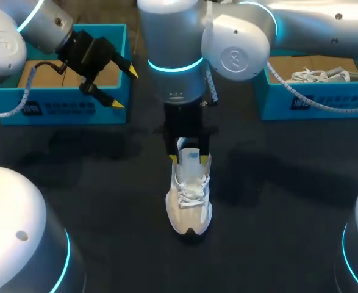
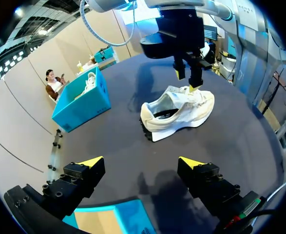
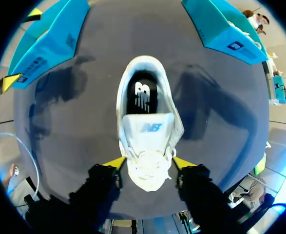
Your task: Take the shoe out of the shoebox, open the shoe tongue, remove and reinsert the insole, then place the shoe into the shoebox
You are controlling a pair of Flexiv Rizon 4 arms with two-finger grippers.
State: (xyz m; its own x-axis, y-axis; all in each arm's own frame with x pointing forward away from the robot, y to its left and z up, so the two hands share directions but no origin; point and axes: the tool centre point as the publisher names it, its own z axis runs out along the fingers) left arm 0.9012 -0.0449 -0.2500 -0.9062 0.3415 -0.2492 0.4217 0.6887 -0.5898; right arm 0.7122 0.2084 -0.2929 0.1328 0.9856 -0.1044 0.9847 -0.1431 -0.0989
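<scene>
Our right gripper hangs just above the shoe, fingers spread to either side of the laces. We cannot see them pressing it, so we count it as gripping nothing. Our left gripper is spread too and holds nothing. It is well apart from the shoe, over the left box.

The shoe stands on its sole outside both boxes, so the taking-out looks done. The tongue stands up clear of the opening, and the dark insole shows behind it, seated in the shoe. We judge the step in hand to be the tongue opening, at or near its end. Next comes the insole: a finger must reach into the opening behind the tongue and pinch the insole's edge. The other arm may need to steady the shoe, lest it tip or slide.

The table under the shoe is dark and matte. The left box and the right box lie well beyond the shoe's heel, one to each side. The right box holds a second shoe.
</scene>
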